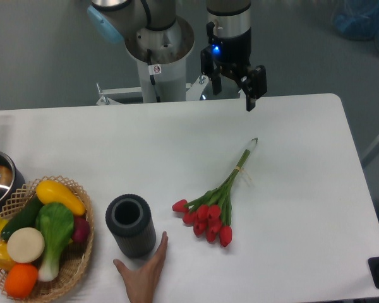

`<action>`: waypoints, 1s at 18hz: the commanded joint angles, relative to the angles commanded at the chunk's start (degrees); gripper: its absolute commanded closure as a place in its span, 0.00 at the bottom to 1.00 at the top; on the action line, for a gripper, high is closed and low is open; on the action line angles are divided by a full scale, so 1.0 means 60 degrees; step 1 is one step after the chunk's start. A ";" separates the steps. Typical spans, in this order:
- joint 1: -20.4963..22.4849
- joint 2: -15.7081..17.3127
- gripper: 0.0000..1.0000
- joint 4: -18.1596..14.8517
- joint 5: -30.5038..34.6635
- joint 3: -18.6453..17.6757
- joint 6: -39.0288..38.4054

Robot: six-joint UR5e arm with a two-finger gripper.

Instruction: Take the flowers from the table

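Hanging at table's [290, 126] far edge, fingers [251, 101] spread, flowers [211, 211] well apart.

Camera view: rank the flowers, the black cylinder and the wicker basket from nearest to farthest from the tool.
Measured from the tool, open at the table's far edge:
1. The flowers, just below it, right of centre.
2. The black cylinder, further left, near the front edge.
3. The wicker basket, at the front left corner.

Red tulip flowers [213, 202] (stems tied), lying flat, white table [303, 189]
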 joint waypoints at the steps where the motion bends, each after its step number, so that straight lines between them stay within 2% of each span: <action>1: -0.0015 -0.0015 0.00 0.0000 0.0000 -0.0015 0.0000; 4: -0.0029 -0.0029 0.00 0.0044 0.0000 0.0015 -0.0029; 9: -0.0059 -0.0059 0.00 0.0483 -0.0015 -0.0102 -0.0117; 13: -0.0059 -0.0146 0.00 0.1097 -0.0058 -0.0409 -0.0132; 18: -0.0073 -0.0307 0.00 0.1582 -0.0059 -0.0688 -0.1053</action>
